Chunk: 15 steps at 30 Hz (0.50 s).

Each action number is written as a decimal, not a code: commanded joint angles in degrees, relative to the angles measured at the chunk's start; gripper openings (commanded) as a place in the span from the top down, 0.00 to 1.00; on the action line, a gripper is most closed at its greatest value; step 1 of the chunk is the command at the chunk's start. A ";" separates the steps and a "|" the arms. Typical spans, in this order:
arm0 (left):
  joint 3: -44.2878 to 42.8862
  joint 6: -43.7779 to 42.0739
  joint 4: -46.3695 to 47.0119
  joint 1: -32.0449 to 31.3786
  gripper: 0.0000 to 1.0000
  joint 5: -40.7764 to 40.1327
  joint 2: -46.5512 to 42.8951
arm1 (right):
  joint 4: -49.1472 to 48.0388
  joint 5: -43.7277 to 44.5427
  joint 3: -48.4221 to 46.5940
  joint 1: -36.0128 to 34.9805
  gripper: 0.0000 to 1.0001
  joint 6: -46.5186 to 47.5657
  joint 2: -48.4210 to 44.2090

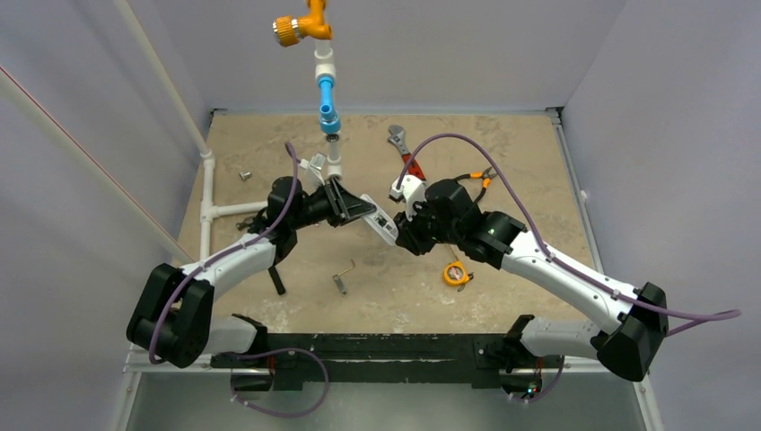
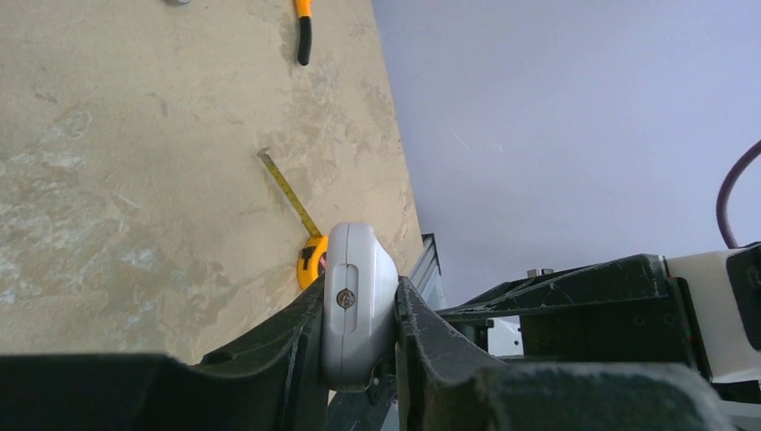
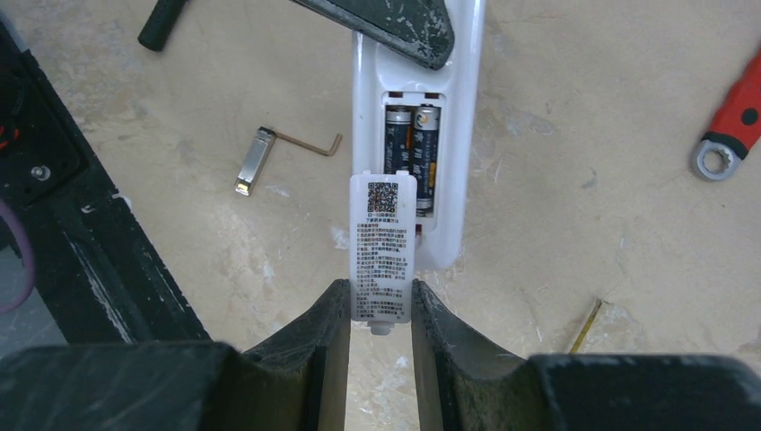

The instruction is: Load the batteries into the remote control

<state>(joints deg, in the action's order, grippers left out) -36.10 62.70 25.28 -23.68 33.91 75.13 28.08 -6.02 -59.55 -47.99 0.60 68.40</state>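
Note:
The white remote control (image 3: 453, 135) hangs above the table with its back facing the right wrist camera. Its compartment is uncovered and two dark batteries (image 3: 412, 148) lie in it side by side. My left gripper (image 2: 361, 292) is shut on the remote control (image 2: 357, 287), seen edge-on there, and one of its fingers (image 3: 395, 22) crosses the remote's far end. My right gripper (image 3: 380, 292) is shut on the white battery cover (image 3: 381, 242), printed with a code square and text. The cover's far end overlaps the compartment's near part. In the top view both grippers meet at the remote (image 1: 384, 224).
A yellow tape measure (image 1: 457, 273) lies near the right arm. A red-handled wrench (image 1: 408, 157) and orange pliers (image 1: 480, 180) sit behind it. A hex key with a metal piece (image 1: 342, 277) lies in front. Pipe pieces (image 1: 328, 90) hang at the back; white pipe (image 1: 208, 202) runs at the left.

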 commanded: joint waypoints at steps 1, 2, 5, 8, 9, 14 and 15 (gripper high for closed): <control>0.93 2.48 11.21 -0.66 1.00 1.80 0.79 | -2.97 -3.05 -2.58 -0.20 0.81 -0.94 -0.37; 1.23 2.80 12.31 -0.74 1.00 1.86 0.92 | -3.15 -3.19 -2.49 -0.22 0.81 -1.81 -0.44; 1.63 2.59 12.88 -1.03 1.00 1.35 0.65 | -3.63 -3.29 -2.42 -0.18 0.81 -2.26 -0.69; 1.62 2.25 12.26 -1.27 1.00 0.89 0.41 | -4.45 -2.95 -2.41 -0.18 0.81 -2.50 -0.76; 1.64 2.24 12.25 -1.34 1.00 0.85 0.39 | -4.70 -2.57 -2.41 -0.18 0.81 -2.67 -0.74; 1.56 1.94 11.80 -1.44 1.00 0.67 0.13 | -5.54 -0.40 -2.36 -0.18 0.81 -3.24 -0.89; 1.50 1.75 11.43 -1.50 1.00 0.53 0.04 | -5.72 0.00 -2.33 -0.18 0.81 -3.24 -0.88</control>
<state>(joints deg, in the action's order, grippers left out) -34.59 64.51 33.36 -24.84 34.48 75.90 25.21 -7.16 -59.57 -47.99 -1.65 68.40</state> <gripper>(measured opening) 0.261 0.251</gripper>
